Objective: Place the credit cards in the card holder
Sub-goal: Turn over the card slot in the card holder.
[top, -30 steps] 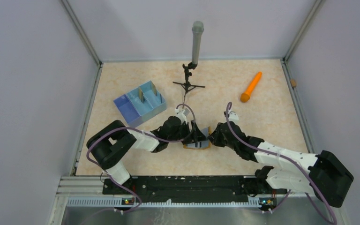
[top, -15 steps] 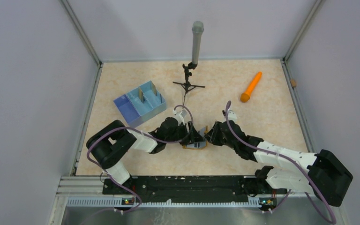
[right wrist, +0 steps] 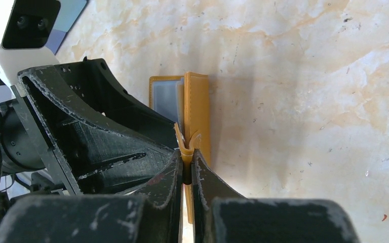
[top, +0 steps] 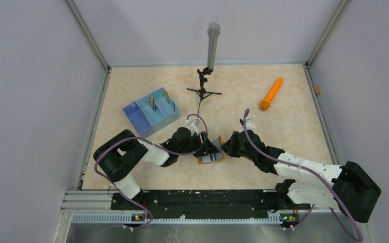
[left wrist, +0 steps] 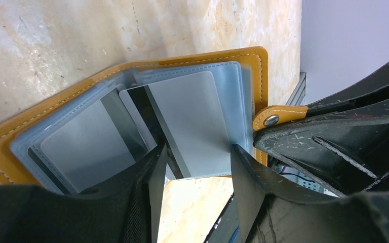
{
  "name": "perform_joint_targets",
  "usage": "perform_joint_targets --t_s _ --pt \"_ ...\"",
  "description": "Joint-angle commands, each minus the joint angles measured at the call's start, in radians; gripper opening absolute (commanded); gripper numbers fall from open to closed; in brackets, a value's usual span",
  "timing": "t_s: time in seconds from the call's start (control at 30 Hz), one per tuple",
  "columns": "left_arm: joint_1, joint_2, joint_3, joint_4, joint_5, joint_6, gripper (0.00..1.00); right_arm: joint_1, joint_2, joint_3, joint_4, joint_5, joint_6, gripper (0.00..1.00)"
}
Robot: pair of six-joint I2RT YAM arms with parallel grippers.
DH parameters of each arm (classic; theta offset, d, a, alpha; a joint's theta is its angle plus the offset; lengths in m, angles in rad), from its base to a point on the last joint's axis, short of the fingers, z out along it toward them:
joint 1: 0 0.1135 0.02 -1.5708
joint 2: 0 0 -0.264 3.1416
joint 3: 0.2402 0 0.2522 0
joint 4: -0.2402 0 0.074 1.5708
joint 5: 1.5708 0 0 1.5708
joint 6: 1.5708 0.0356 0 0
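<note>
The table (top: 283, 126) is carrying the card holder (top: 208, 159) just toward 6 o'clock from its centre, lying open. The right gripper (right wrist: 187, 158), at the holder's 3 o'clock, is pinching its orange flap tight. The left gripper (left wrist: 195, 159), at 9 o'clock, is straddling a striped credit card (left wrist: 187, 116) sitting in a pocket; I cannot tell whether it is gripping.

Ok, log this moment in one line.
step: card insertion | left gripper: astride striped card, grip unclear | right gripper: shut on card holder at tab
</note>
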Motion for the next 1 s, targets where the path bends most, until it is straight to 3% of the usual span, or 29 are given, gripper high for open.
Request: perform_joint_targets --t_s 0.0,0.33,0.53,0.83,0.97 --pt "0.007 0.011 -0.016 0.085 0.005 -0.002 0.53 0.005 0.015 0.026 0.084 -0.018 0.007 0.00" --pt "0.015 -0.067 -0.037 0.019 -0.023 0.024 0.69 0.006 0.016 0.075 0.031 -0.010 -0.029 0.00" --pt "0.016 -0.113 -0.048 -0.031 -0.061 0.043 0.73 0.007 0.021 0.120 -0.034 0.013 -0.043 0.00" --pt "0.034 -0.190 -0.075 -0.130 -0.122 0.062 0.75 0.052 0.126 0.223 -0.136 0.081 -0.081 0.00" --pt "0.054 -0.167 -0.096 -0.087 -0.096 0.054 0.72 0.077 0.171 0.253 -0.115 0.069 -0.091 0.00"
